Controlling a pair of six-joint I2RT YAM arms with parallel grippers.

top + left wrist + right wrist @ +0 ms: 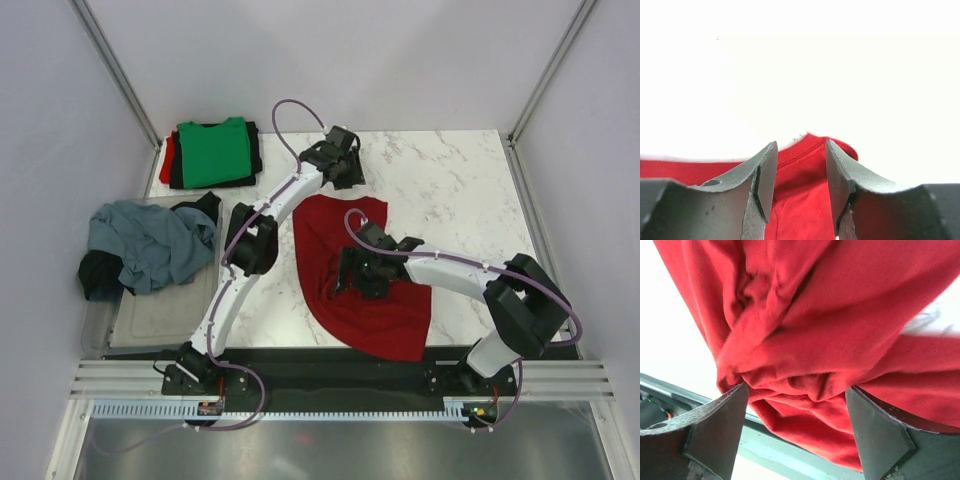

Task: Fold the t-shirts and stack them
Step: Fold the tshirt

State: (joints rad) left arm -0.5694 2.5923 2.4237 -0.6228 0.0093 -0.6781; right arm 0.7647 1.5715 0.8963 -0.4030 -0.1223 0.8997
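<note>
Grey-blue cloth, one of the t-shirts (150,245), lies crumpled over the clear tub (100,330) at nine o'clock, with a black shirt (97,275) poking out beneath it. Both look unfolded, waiting their turn. At eleven o'clock a folded green shirt (213,152) tops a small stack, with black and red edges showing under it. That is probably where finished shirts go.

The dark red shirt (375,310) is spread across the middle of the table (450,190), reaching toward six o'clock. The left pincer (345,165) sits at the shirt's twelve o'clock edge. Its wrist view shows what the overhead cannot: the jaws stand apart, the hemmed red edge lies just beyond their tips, and nothing is clamped. It seems placed to take that far edge for a fold.

The right pincer (345,275) hangs over the shirt's nine o'clock side. From above, the arm hides the cloth under it. In the wrist view the jaws stand wide and a bunched fold of red fills the gap, touching both. I cannot tell whether they pinch it or merely straddle it. Gathering that side would suit drawing it across the body of the shirt. Only the overhead view shows how much of the shirt lies flat.
</note>
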